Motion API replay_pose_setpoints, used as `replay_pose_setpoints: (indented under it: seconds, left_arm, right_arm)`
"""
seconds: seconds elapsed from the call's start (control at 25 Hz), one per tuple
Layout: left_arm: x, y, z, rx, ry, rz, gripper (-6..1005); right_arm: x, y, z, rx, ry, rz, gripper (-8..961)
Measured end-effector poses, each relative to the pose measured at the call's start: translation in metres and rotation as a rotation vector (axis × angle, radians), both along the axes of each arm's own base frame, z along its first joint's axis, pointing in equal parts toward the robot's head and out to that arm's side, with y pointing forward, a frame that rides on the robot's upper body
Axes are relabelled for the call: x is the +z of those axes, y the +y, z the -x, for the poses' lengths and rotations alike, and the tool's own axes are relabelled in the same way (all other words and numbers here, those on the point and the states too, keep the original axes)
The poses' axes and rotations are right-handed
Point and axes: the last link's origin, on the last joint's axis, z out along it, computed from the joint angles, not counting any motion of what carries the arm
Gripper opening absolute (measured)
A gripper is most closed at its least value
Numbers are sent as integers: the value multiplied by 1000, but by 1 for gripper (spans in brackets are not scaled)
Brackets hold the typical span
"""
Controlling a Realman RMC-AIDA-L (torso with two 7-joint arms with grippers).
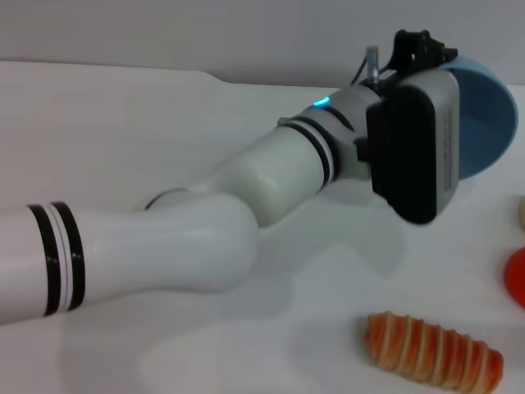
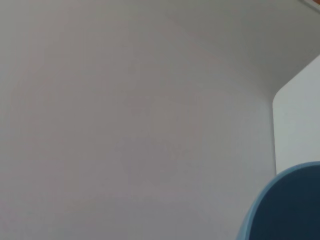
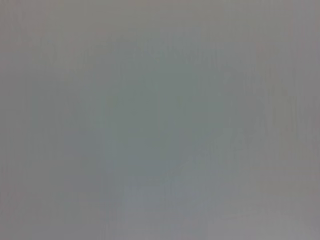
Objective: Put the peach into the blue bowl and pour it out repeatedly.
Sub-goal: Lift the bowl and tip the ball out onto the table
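The blue bowl (image 1: 486,115) is off the table and tipped on its side at the far right, its opening turned toward my left wrist. My left gripper (image 1: 432,59) reaches across from the left and holds the bowl at its rim; the black and grey wrist housing hides the fingers. A piece of the bowl's rim also shows in the left wrist view (image 2: 287,207). The peach is not in view. My right gripper is out of view, and the right wrist view shows only a blank grey surface.
A long orange-striped bread-like item (image 1: 433,351) lies at the front right of the white table (image 1: 164,131). A red-orange round object (image 1: 517,276) and a pale object (image 1: 521,212) are cut by the right edge. My left arm spans the middle.
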Motion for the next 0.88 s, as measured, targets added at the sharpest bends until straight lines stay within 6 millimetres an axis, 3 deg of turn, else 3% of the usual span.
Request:
replay_pose_setpoints:
  seconds: [0.24, 0.52, 0.72, 0.88]
  left_arm:
    - [-4, -22, 5, -180, 105, -95, -1]
    - [-2, -26, 12, -197, 99, -127, 0]
    - [9, -5, 16, 45, -110, -55, -1]
    - [23, 21, 27, 335, -337, 44, -1]
  right_arm:
    - [8, 3, 2, 4, 13, -72, 344]
    - [8, 7, 3, -25, 87, -133, 333]
    - [5, 11, 1, -40, 243, -138, 326]
    - [1, 22, 5, 14, 393, 20, 320]
